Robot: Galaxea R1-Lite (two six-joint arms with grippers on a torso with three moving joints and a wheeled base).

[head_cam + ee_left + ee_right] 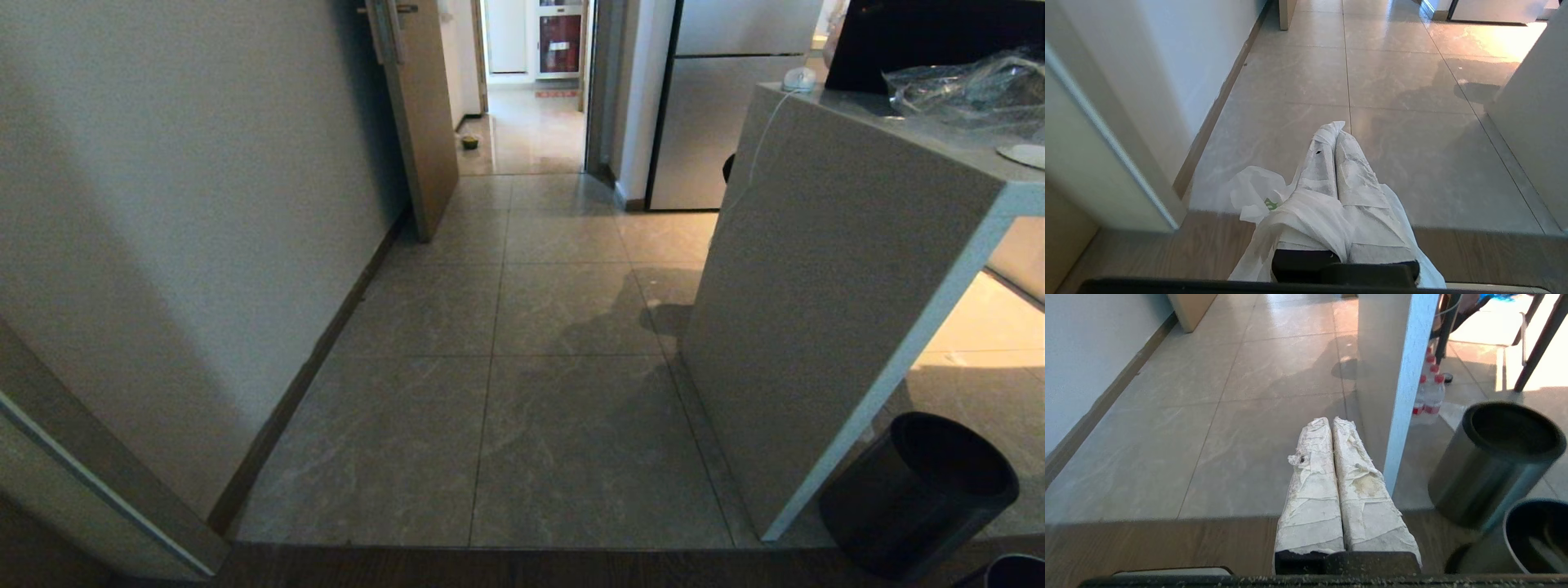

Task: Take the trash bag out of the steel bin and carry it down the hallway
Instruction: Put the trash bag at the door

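I keep the left end effector (1336, 136) clenched on the trash bag (1306, 216), so the thin plastic hangs from the fingers (1318, 163) and cannot slip while I drive. The right end effector (1331, 421) is clenched on nothing, carried along above the floor as I drive. The hallway (531, 327) lies ahead.
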